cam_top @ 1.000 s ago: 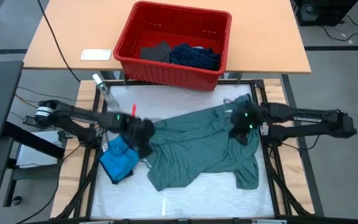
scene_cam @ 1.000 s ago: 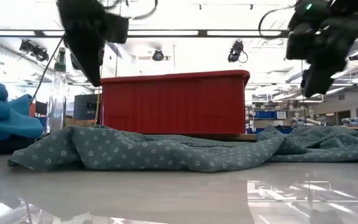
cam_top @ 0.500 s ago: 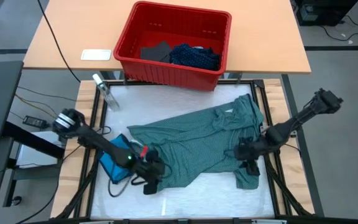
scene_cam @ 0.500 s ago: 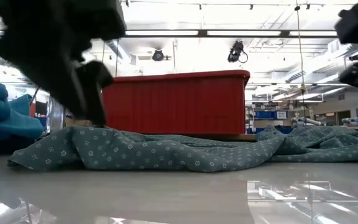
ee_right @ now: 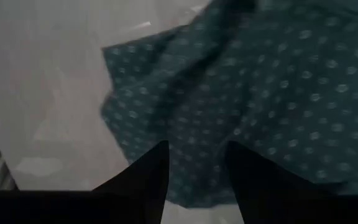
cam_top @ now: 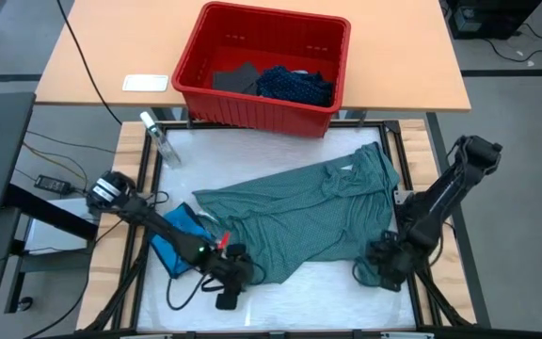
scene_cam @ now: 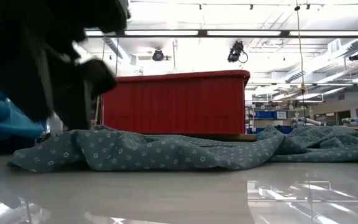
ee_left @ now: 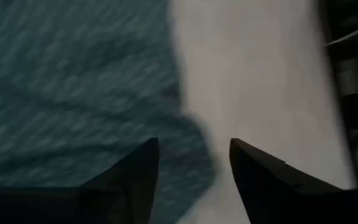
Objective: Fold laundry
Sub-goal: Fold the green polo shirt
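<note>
The grey-green shirt (cam_top: 299, 221) lies spread and wrinkled across the white table top; in the low view it shows as a low ridge (scene_cam: 166, 152). My left gripper (cam_top: 231, 282) stands open just over its near-left corner (ee_left: 191, 155), one finger on each side of that corner. At the shirt's near-right corner (ee_right: 142, 124) my right gripper (cam_top: 384, 268) is open, pointing steeply down. A folded bright blue garment (cam_top: 172, 245) rests on the table left of the shirt. The navy dotted piece (cam_top: 294, 85) and a dark one (cam_top: 236, 78) lie in the red bin.
The red bin (cam_top: 262, 66) stands on the wooden table beyond the far edge. A clear spray bottle (cam_top: 158, 141) lies at the far left corner, and a white card (cam_top: 146, 83) lies left of the bin. Bare white table (cam_top: 299, 292) shows along the near edge.
Both grippers have swept from the shirt's middle and far parts toward the table's near edge and sunk lower: the left to the near-left corner, the right to the near-right corner, tipping more steeply down. The shirt lies still.
</note>
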Available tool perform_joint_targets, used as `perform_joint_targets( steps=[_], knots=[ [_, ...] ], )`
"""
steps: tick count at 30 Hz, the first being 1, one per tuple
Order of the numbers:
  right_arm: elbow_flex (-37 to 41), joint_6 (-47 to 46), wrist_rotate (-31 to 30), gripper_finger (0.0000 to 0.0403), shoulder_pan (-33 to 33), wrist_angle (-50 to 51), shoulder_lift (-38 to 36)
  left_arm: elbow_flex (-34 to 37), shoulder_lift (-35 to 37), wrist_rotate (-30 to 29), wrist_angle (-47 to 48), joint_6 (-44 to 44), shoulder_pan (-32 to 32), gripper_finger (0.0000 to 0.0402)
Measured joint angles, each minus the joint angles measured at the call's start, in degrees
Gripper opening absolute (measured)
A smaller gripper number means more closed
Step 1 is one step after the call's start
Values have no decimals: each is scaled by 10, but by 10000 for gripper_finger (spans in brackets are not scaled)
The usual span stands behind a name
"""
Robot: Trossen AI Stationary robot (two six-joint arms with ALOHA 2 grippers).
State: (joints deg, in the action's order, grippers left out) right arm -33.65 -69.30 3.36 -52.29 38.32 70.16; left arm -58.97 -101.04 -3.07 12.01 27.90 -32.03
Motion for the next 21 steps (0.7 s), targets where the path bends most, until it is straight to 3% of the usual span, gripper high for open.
perform_joint_targets(
  steps=[9, 13, 16, 18, 21],
  knots=[
    [-4, -55, -11, 162, -24, -66, 91, -2, -46, -33, 20, 33, -15, 161],
    [-6, -71, 6, 92, -23, -66, 108, -4, -64, -36, 12, 72, -14, 113],
    [-16, -62, 63, 17, -23, -63, 88, -3, -53, -14, 8, 112, -11, 41],
    [-30, -58, 132, 14, -17, -60, 66, -1, -36, 26, 15, 126, -10, 13],
    [-64, -60, 239, 6, -6, -57, 23, -10, -1, 81, 34, 121, -14, 6]
  ],
)
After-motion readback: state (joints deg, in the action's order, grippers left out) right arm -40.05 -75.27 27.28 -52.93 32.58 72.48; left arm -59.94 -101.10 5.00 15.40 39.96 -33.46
